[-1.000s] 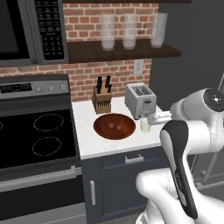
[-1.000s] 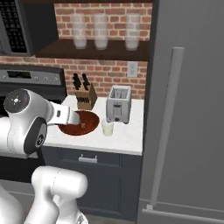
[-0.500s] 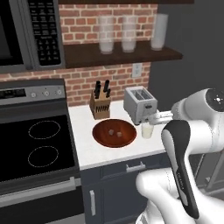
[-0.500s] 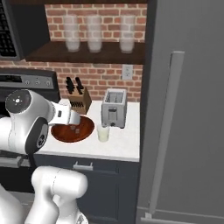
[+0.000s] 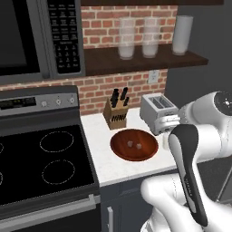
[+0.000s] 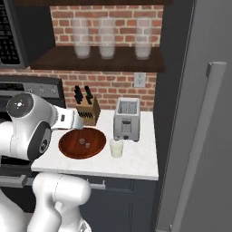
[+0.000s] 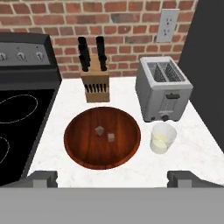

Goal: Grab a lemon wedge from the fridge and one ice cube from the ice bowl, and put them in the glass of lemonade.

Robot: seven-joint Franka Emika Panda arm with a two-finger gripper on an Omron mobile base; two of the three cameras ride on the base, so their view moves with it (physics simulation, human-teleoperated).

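Note:
The ice bowl [image 7: 78, 144], a wide reddish-brown wooden dish, sits on the white counter with two ice cubes [image 7: 99, 130] in it. It also appears in the base views [image 5: 122, 147] [image 6: 68, 147]. The glass of lemonade [image 7: 162, 138] [image 6: 117, 147] stands just right of the bowl, in front of the toaster. My gripper [image 7: 111, 179] hangs open and empty above the counter's front edge, well above the bowl. The fridge [image 6: 199, 113] is shut at the right, so the lemon wedge is hidden.
A silver toaster [image 7: 162, 87] and a knife block [image 7: 95, 74] stand behind the bowl against the brick wall. The black stove [image 5: 41, 163] borders the counter on the left. Frosted jars [image 6: 107, 38] line the shelf above. My own arm [image 5: 190, 167] covers the counter's right end.
The whole picture has shifted in both base views, so the base has driven and the counter looks nearer. The arm holds the same pose and the gripper stays open.

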